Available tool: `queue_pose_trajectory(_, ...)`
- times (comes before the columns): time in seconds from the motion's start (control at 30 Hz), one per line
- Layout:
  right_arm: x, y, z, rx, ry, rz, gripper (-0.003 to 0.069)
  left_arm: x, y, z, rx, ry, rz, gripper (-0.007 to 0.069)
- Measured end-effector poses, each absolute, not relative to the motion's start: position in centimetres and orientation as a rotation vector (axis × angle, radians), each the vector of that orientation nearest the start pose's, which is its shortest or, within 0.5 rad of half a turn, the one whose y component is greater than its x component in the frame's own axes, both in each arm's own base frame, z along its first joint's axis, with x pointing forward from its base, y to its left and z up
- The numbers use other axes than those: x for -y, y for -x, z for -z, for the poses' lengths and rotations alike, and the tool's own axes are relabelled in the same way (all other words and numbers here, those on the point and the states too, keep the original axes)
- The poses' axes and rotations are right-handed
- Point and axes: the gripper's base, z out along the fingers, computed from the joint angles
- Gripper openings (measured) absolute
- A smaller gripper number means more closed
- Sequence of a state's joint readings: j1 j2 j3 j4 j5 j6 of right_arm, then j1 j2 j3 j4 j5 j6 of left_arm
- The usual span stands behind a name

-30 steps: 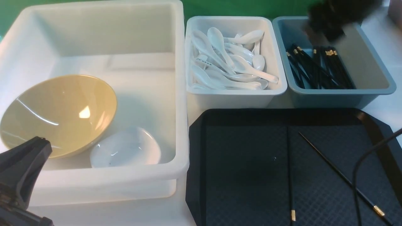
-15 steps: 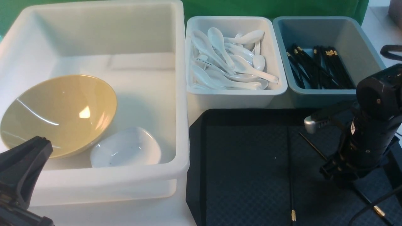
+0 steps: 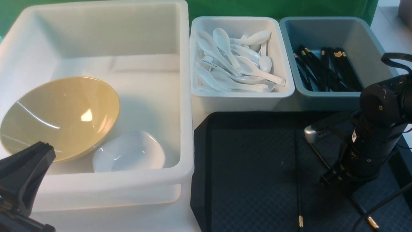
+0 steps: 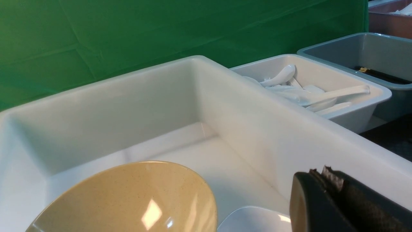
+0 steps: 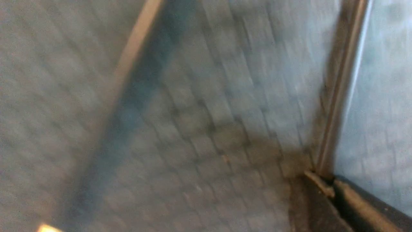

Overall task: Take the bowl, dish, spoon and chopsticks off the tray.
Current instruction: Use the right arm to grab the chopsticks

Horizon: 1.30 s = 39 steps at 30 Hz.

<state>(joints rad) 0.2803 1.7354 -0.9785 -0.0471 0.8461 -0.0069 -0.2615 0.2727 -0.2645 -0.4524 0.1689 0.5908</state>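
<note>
The black tray [image 3: 251,161] carries two black chopsticks: one [image 3: 296,167] runs straight along its middle, the other [image 3: 318,154] lies slanted to the right. My right gripper [image 3: 341,185] is down on the slanted stick, and the blurred right wrist view shows the gripper [image 5: 328,183] shut on that chopstick [image 5: 338,96]. The olive-yellow bowl [image 3: 61,116] leans in the big white bin [image 3: 186,96] beside a small white dish [image 3: 128,151]. My left gripper [image 3: 45,148] hangs shut and empty at that bin's near corner, and the left wrist view shows it [image 4: 317,172] beside the bowl [image 4: 128,199].
A small white bin [image 3: 241,96] behind the tray holds several white spoons [image 3: 238,64]; the task's spoon cannot be told apart among them. A grey-blue bin [image 3: 379,87] to its right holds several black chopsticks [image 3: 325,71]. A black cable [image 3: 383,203] trails over the tray's right side.
My right arm came down from over the grey-blue bin onto the tray and its jaws closed on the slanted chopstick, which shifted slightly left. The left arm stayed put.
</note>
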Motion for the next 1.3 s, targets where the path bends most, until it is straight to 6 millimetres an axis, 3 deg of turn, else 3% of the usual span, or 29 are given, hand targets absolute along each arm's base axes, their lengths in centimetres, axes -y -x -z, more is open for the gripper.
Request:
queue_pose_trajectory(0.2, -9.0, -29.3, -17.9, -2.944, 0.323, -0.133, 0.0069, 2.6, -7.3, -27.1, -1.6, -0.386, 0.15, -0.0008)
queue_pose_trajectory(0.37, -9.5, -29.8, -16.7, -2.949, 0.239, -0.203, 0.009, 2.6, -7.3, -27.1, -1.6, -0.386, 0.151, -0.0008)
queue_pose_trajectory(0.53, -9.7, -30.1, -16.0, -2.968, 0.172, -0.226, 0.0194, 2.6, -7.3, -27.1, -1.6, -0.386, 0.151, -0.0008)
queue_pose_trajectory(0.57, -9.8, -30.1, -16.0, -2.968, 0.153, -0.241, 0.0252, 2.6, -7.3, -27.1, -1.6, -0.386, 0.151, -0.0008)
queue_pose_trajectory(0.67, -10.1, -30.1, -16.2, -2.967, 0.144, -0.262, 0.0338, 2.6, -7.3, -27.1, -1.6, -0.386, 0.151, -0.0008)
queue_pose_trajectory(0.83, -11.6, -30.1, -16.3, -2.942, 0.209, -0.27, 0.0395, 2.6, -7.3, -27.1, -1.6, -0.386, 0.151, -0.0008)
queue_pose_trajectory(0.97, -13.9, -30.0, -16.2, -2.883, 0.299, -0.286, 0.0405, 2.6, -7.3, -27.1, -1.6, -0.386, 0.151, -0.0008)
queue_pose_trajectory(1.13, -15.1, -29.9, -15.8, -2.861, 0.39, -0.261, 0.0396, 2.6, -7.3, -27.1, -1.6, -0.386, 0.151, -0.0008)
queue_pose_trajectory(1.3, -16.3, -29.9, -15.3, -2.84, 0.518, -0.204, 0.0307, 2.6, -7.3, -27.1, -1.6, -0.386, 0.151, -0.0008)
